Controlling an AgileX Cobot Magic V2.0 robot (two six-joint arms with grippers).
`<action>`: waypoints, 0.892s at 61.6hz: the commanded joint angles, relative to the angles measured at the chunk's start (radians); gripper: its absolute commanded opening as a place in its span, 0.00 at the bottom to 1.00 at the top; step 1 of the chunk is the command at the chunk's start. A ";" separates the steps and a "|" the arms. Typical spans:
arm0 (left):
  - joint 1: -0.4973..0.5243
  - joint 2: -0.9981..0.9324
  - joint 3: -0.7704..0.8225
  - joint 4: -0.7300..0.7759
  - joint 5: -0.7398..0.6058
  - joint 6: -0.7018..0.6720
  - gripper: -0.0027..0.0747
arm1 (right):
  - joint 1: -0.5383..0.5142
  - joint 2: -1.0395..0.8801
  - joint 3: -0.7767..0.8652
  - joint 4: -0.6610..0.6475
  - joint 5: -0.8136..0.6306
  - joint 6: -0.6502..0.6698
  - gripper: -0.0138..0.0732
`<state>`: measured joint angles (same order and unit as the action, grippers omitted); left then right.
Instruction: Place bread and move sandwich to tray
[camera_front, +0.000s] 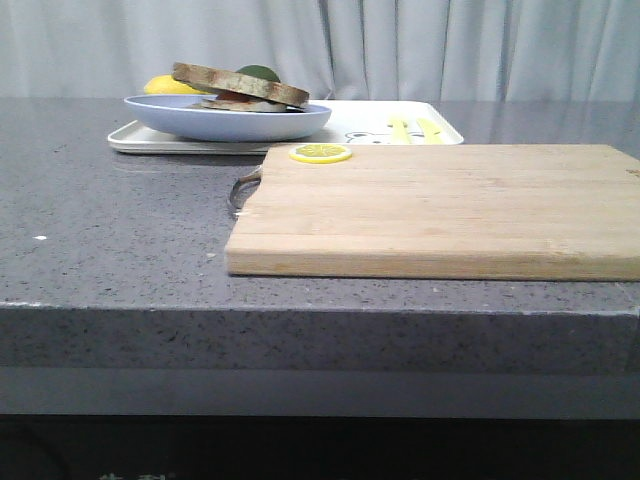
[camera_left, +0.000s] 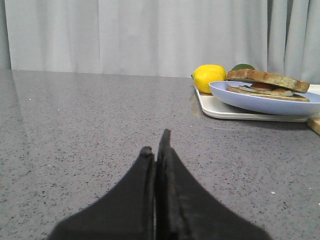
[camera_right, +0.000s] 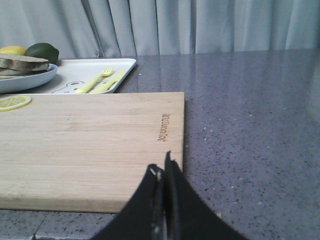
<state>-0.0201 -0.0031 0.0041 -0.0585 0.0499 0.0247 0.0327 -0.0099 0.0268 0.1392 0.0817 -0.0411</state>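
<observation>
left gripper, right gripper: both pressed together, empty | sandwich on plate sits on tray, far left | task looks done; next likely none

Front low at counter edge facing curtain; both wrists near tabletop, facing curtain, sharing tray and plate.
</observation>
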 joint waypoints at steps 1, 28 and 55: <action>-0.002 -0.023 0.001 -0.003 -0.083 -0.010 0.01 | 0.002 -0.018 -0.002 -0.089 -0.092 0.114 0.08; -0.002 -0.023 0.001 -0.003 -0.083 -0.010 0.01 | 0.002 -0.018 -0.002 -0.139 -0.115 0.166 0.08; -0.002 -0.023 0.001 -0.003 -0.083 -0.010 0.01 | 0.002 -0.018 -0.002 -0.139 -0.118 0.166 0.08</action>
<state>-0.0201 -0.0031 0.0041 -0.0585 0.0499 0.0247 0.0327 -0.0099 0.0268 0.0140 0.0536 0.1227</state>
